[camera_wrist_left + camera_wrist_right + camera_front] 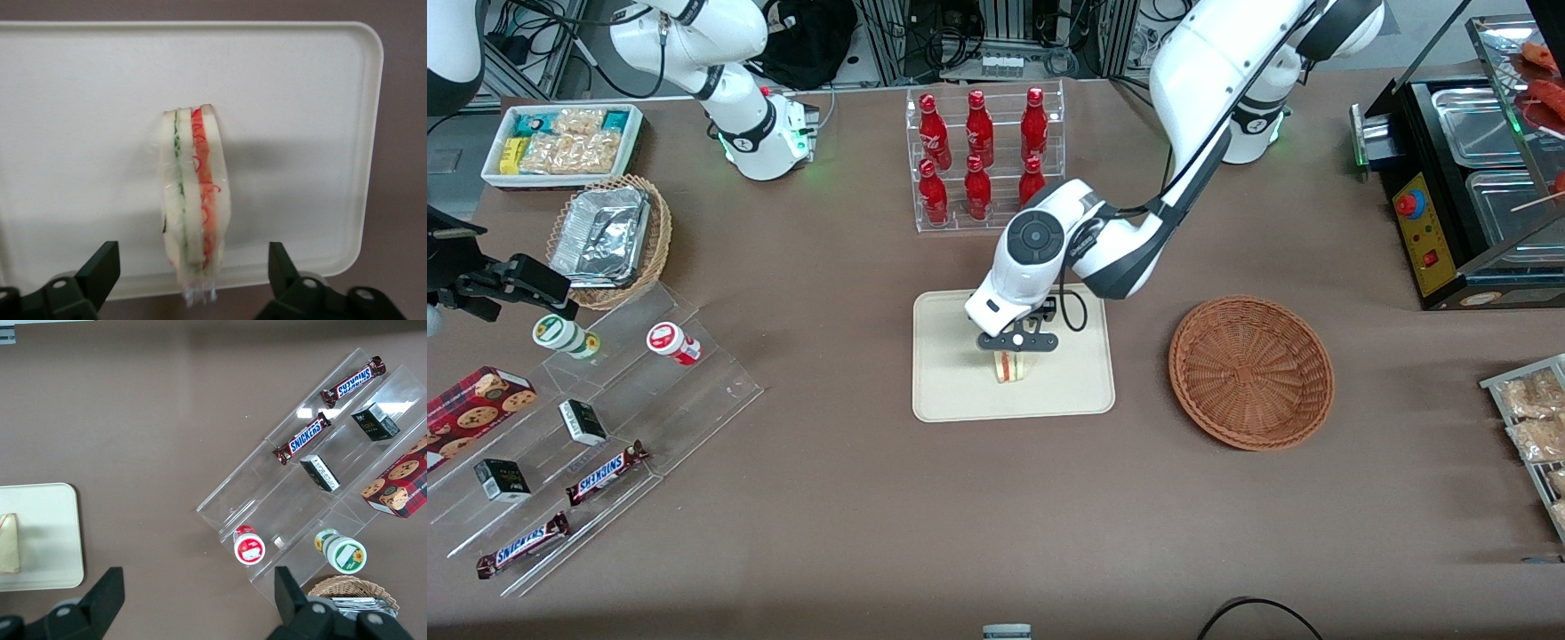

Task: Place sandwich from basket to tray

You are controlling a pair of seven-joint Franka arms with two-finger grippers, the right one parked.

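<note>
A brown table [854,533] fills the scene, with a flat cream tray [951,391] near its middle and a round reddish-brown wicker basket [1251,372] lying well apart from it toward the working arm's end of the table; the basket holds nothing. The left arm [1129,240] bends down over the tray, and its gripper [1017,348] hangs directly above the sandwich [1011,366], which stands on edge on the tray's surface, around its middle. In the left wrist view the gripper's [192,270] two dark fingers [100,267] are spread wide, one on each side of the sandwich [195,200], with a clear gap of bare tray [80,133] between each fingertip and the bread; they touch nothing and hold nothing. The sandwich is a thin wedge of pale bread showing a green layer and an orange-red layer, and it sits midway between the fingers. Open tray surface surrounds it on every side, and the low rim is well clear of it except along the edge nearest the gripper, where the wedge's end comes close to the rim. A clear rack of red bottles [983,156] stands farther from the front camera than the tray, with bare table between them.
</note>
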